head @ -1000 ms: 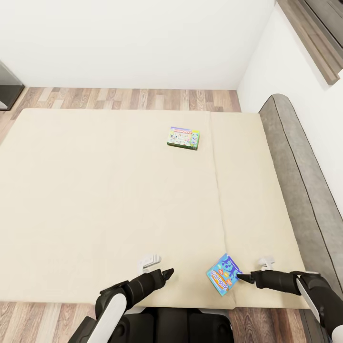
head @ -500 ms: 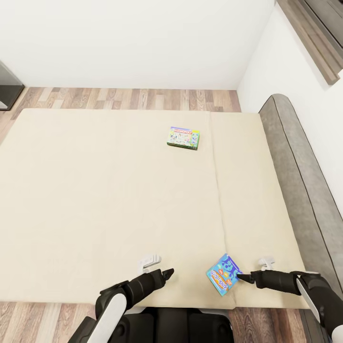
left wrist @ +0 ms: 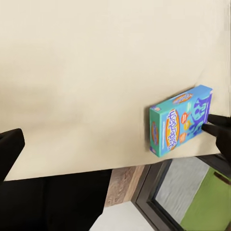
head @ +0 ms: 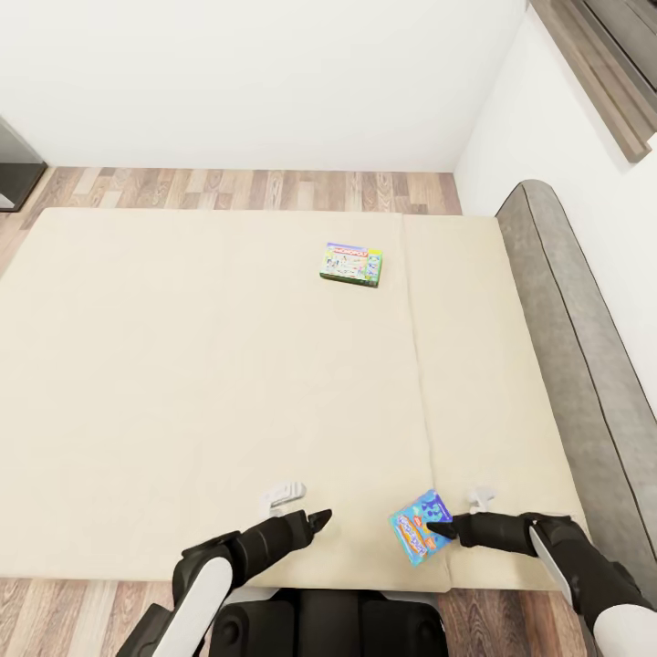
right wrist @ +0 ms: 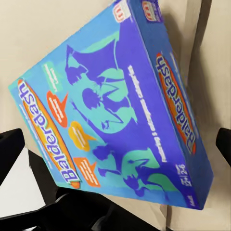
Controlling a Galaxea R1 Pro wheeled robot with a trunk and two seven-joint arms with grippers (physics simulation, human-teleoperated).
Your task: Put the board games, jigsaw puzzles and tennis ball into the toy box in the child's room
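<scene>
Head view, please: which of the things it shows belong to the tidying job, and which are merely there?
Belong to the job:
- small blue flat Balderdash game box, at the right pincer
- green-edged flat Monopoly game box
- wide beige bed they lie on

Merely there:
- grey upholstered headboard
- wood-plank floor

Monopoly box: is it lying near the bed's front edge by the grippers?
No. In the head view the Monopoly box lies far up the bed.

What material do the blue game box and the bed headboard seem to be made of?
The blue game box looks like printed cardboard with a smooth, slightly glossy finish: sharp edges, flat colourful artwork. The bed headboard looks like grey upholstery fabric, matte, with a dark piped seam along its rounded edge; the render leaves the exact textile open.
</scene>
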